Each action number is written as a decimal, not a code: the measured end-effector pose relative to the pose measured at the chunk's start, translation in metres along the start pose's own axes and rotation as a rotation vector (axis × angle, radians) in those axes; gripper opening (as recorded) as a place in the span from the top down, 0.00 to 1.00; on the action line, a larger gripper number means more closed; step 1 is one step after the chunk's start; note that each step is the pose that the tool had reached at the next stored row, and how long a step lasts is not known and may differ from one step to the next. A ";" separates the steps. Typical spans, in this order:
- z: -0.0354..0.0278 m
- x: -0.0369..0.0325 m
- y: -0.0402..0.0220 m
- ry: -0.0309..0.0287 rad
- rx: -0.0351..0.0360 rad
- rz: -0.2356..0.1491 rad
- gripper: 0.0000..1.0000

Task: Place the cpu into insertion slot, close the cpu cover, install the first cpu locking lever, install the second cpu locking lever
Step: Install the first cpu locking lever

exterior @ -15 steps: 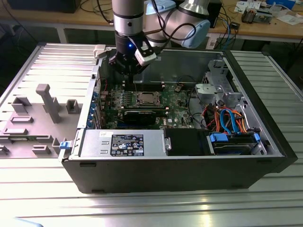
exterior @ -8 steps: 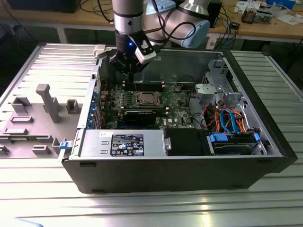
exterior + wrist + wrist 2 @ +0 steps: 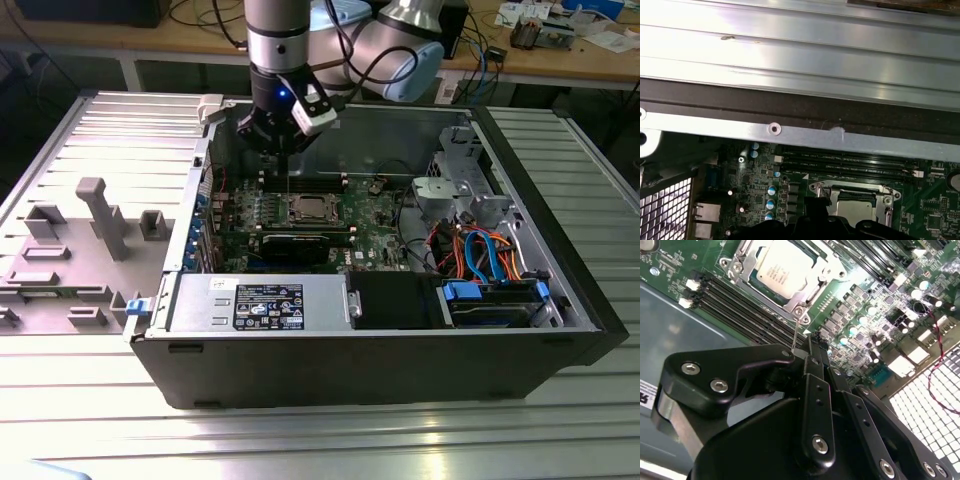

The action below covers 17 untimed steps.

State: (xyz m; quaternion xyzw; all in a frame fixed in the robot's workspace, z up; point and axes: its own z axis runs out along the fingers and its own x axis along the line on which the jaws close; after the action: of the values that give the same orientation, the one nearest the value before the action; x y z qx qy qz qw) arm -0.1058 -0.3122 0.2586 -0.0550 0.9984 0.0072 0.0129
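The cpu lies flat in the insertion slot on the green board, silvery top showing. The cpu cover is folded down around it as a silver frame. A thin wire cpu locking lever stands up from the socket's corner and ends at my black fingers. My gripper hangs just above the socket with its fingers pressed together on the lever's tip. In the exterior view the gripper is over the back of the board. In the first wrist view the socket sits beyond the gripper's dark body.
The open computer case lies on a slatted metal table. A power supply, a blue-tabbed drive bay and cables fill its front and right. Memory slots run beside the socket. Grey fixtures stand to the exterior view's left.
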 end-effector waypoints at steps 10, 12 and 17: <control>0.0007 -0.0060 -0.0002 0.0000 0.0001 0.000 0.89; 0.0007 -0.0067 -0.0002 0.0000 0.0000 0.000 0.89; 0.0007 -0.0068 -0.0002 0.0000 0.0000 0.000 0.89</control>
State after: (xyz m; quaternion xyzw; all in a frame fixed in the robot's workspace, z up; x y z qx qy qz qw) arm -0.0990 -0.3117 0.2580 -0.0549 0.9984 0.0072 0.0129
